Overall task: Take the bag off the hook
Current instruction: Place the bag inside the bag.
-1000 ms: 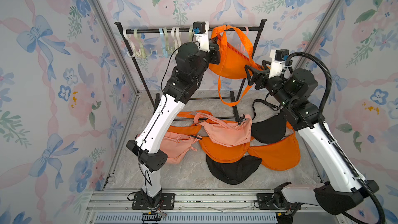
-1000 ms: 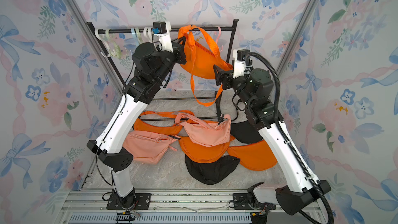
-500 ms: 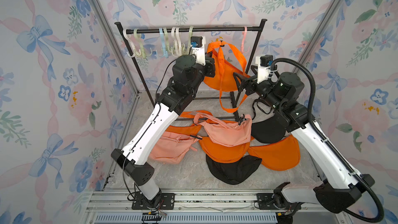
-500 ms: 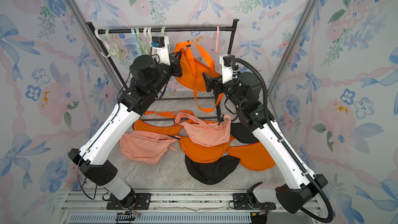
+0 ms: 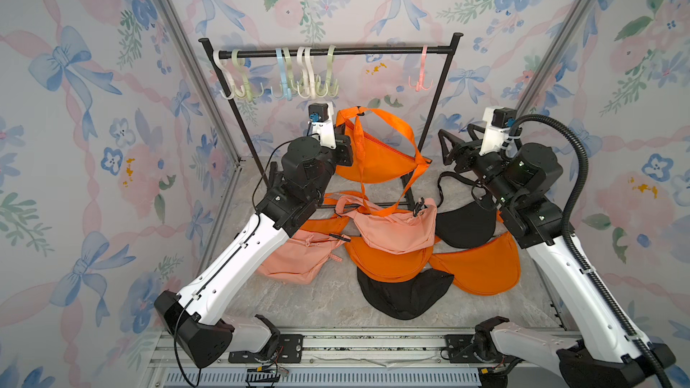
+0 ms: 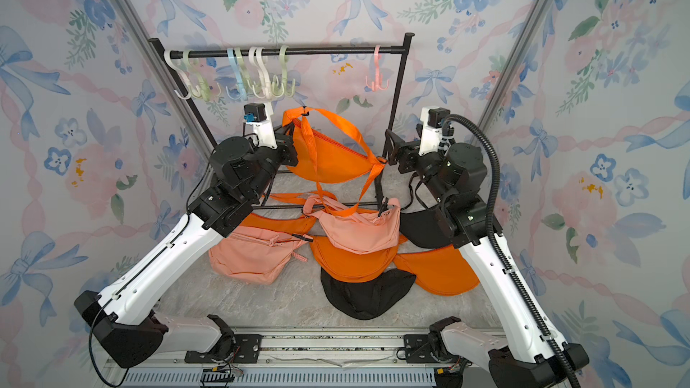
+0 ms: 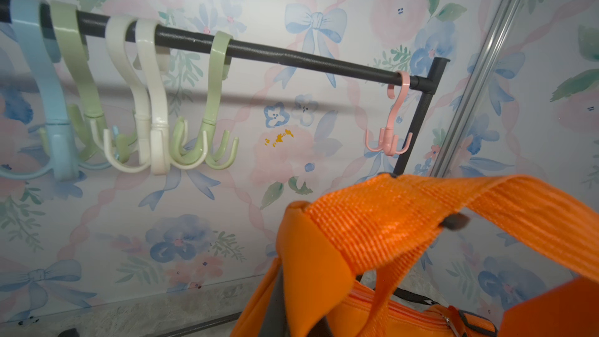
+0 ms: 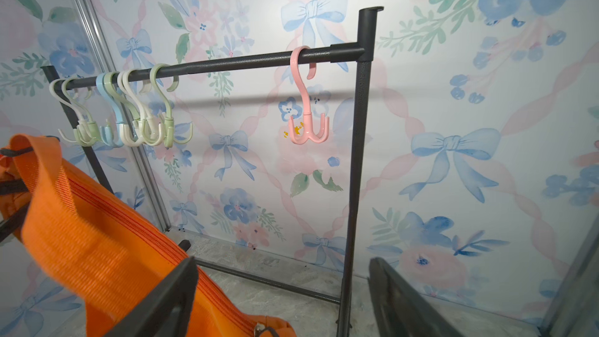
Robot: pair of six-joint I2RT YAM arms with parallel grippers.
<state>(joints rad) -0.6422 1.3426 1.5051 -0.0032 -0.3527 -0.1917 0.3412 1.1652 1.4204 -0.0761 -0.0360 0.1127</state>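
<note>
Below the rail (image 5: 366, 51), left gripper (image 5: 345, 138) clamped on the orange bag (image 5: 377, 166) at its upper corner, bag hanging clear of the pink hook (image 5: 421, 77), right gripper (image 5: 453, 143) spread wide and empty just beside the bag's far corner, heap of bags (image 5: 388, 263) on the floor (image 5: 298, 304) underneath.

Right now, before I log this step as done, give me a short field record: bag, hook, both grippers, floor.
orange bag: hangs free below the rail
pink hook: on the rail, bare
left gripper: shut on the bag's end
right gripper: open, empty, beside the bag
floor: other bags piled, pink, orange, black
</note>
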